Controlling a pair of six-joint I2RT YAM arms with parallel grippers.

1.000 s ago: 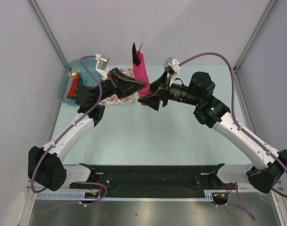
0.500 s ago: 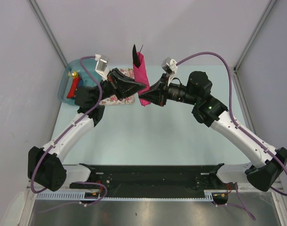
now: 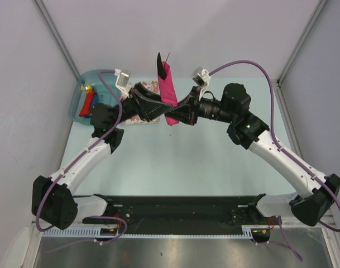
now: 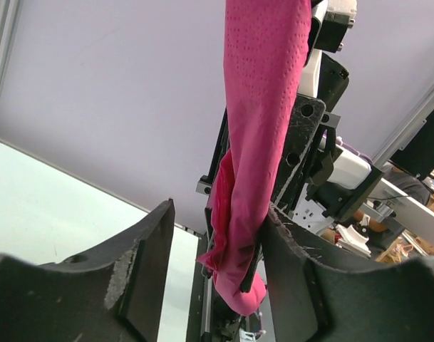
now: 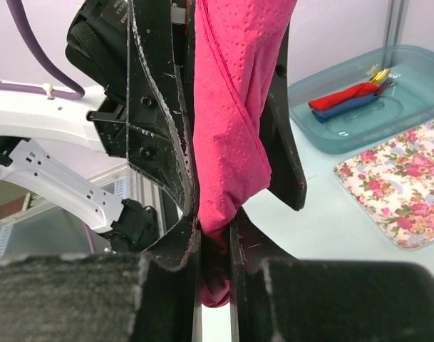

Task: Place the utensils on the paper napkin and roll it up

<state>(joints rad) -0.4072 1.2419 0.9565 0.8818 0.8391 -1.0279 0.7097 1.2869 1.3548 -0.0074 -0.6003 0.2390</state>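
The pale mint tabletop (image 3: pixel 175 162) is smooth and matte. At its far left corner sits a translucent teal plastic bin (image 5: pixel 323 135) with rounded corners, holding a red roll (image 5: pixel 341 96) and a blue roll (image 5: pixel 348 108) side by side. Just right of the bin lies a white cloth printed with pink roses (image 5: pixel 409 192), partly covered in the top view by the left arm.

The paper napkin (image 3: pixel 170 92) is at the far centre, held off the tabletop as a long, upright magenta roll. Its paper is dimpled and creased.

The right hand (image 5: pixel 215 228) is pinched tight on the roll's lower end. The left hand (image 4: pixel 218 214) has its fingers apart around the roll, which leans on one of them.

The dark tips of the utensils (image 3: pixel 159 61) poke from the roll's top. Which is fork or knife cannot be told.
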